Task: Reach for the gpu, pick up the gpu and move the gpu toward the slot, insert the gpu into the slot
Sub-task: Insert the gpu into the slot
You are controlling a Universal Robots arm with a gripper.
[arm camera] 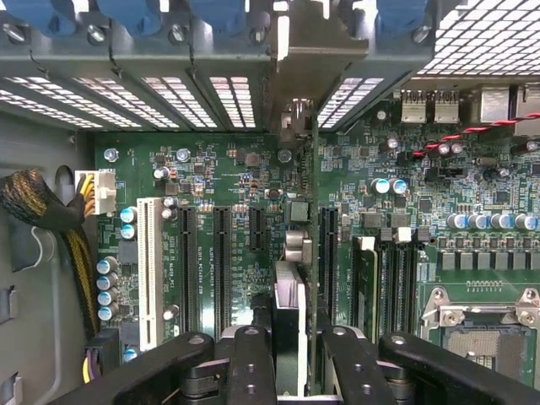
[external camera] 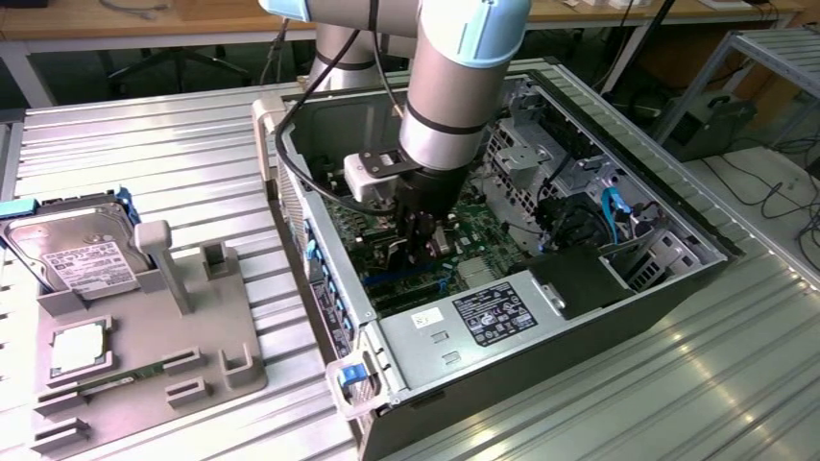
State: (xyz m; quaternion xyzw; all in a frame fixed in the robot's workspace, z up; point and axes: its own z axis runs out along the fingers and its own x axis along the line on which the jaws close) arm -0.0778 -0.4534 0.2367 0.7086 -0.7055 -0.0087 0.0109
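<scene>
The arm has gone down into the open grey metal computer case (external camera: pixel 666 279), and its black two-fingered gripper (arm camera: pixel 291 337) is closed most of the way on the gpu (arm camera: pixel 289 312), a thin dark circuit card seen edge-on with a pale metal bracket (arm camera: pixel 297 126) at its far end. So the reaching and lifting are plainly done; what remains is the seating itself. From above the case, the gripper (external camera: pixel 421 245) hangs just over the green motherboard (external camera: pixel 494 235), close to the case wall lined with blue clips. In the wrist view the card stands upright on its long edge, running away from the fingers toward that vented wall, and lies in line among the long connector strips of the motherboard (arm camera: pixel 253 181). Its bracket appears to sit in the gap between the slotted covers. I cannot tell whether the card's lower edge has entered the slot, since the card hides the strip beneath it, so I would judge the insertion under way and not confirmed

Off beside the case, a grey plastic holder tray (external camera: pixel 141 355) carries a silver-labelled hard drive (external camera: pixel 80 254)
</scene>
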